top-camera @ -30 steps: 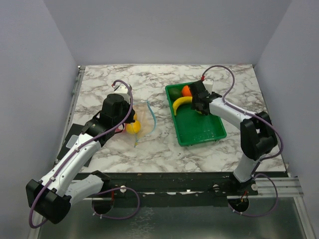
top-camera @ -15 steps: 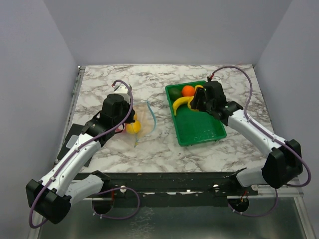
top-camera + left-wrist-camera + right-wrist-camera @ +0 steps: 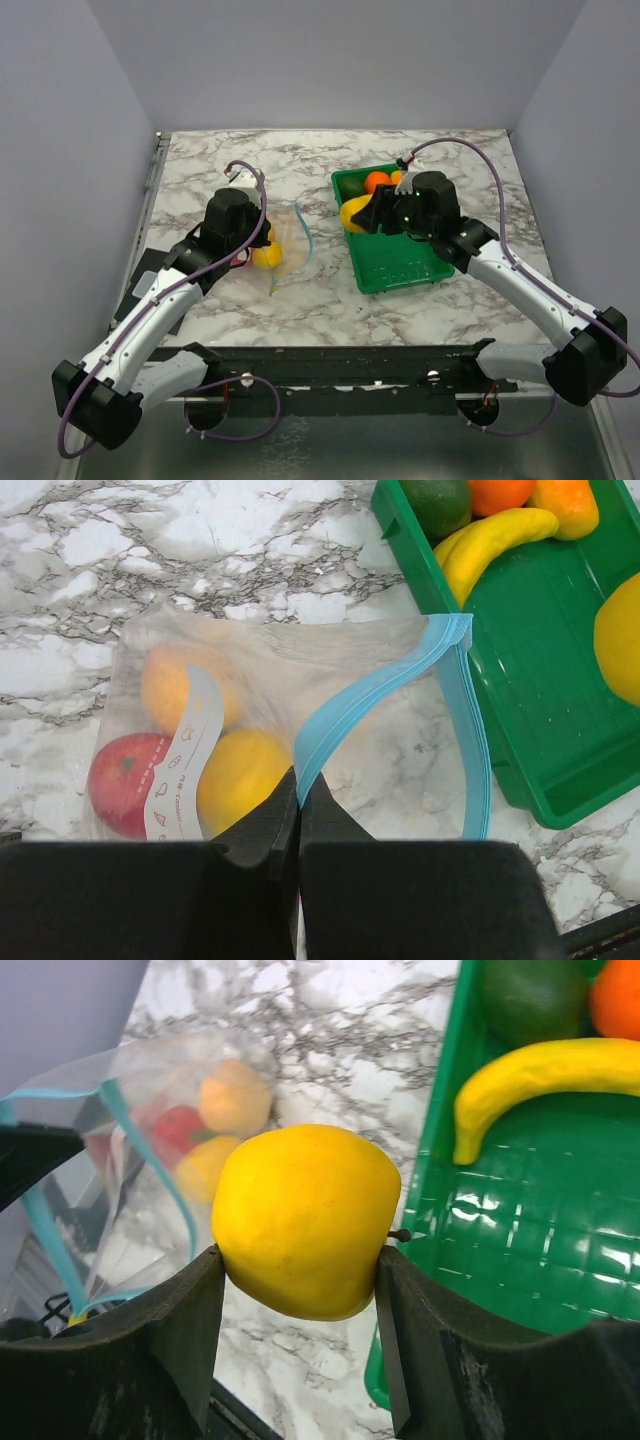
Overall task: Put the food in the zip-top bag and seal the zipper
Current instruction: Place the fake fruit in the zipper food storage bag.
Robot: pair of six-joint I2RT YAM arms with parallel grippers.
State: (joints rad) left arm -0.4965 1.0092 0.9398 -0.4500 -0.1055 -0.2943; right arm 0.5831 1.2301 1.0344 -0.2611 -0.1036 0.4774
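The zip-top bag (image 3: 270,670) lies on the marble with its mouth held apart. My left gripper (image 3: 297,780) is shut on the light blue zipper (image 3: 380,685) at the near lip. A red piece (image 3: 120,780), a yellow lemon (image 3: 245,775) and an orange (image 3: 165,685) lie inside the bag. My right gripper (image 3: 300,1252) is shut on a round yellow fruit (image 3: 305,1220) with a small stem. It hangs over the tray's left edge, right of the bag (image 3: 150,1130). In the top view that fruit (image 3: 355,213) sits over the tray's left edge.
The green tray (image 3: 400,265) stands right of the bag and holds a yellow banana (image 3: 540,1075), a dark green piece (image 3: 440,500) and two orange fruits (image 3: 377,181). Bare marble lies between the bag and the tray. Grey walls enclose the table.
My right arm has lifted the yellow fruit out of the tray and carried it left toward the bag. The left arm and the bag have not moved.
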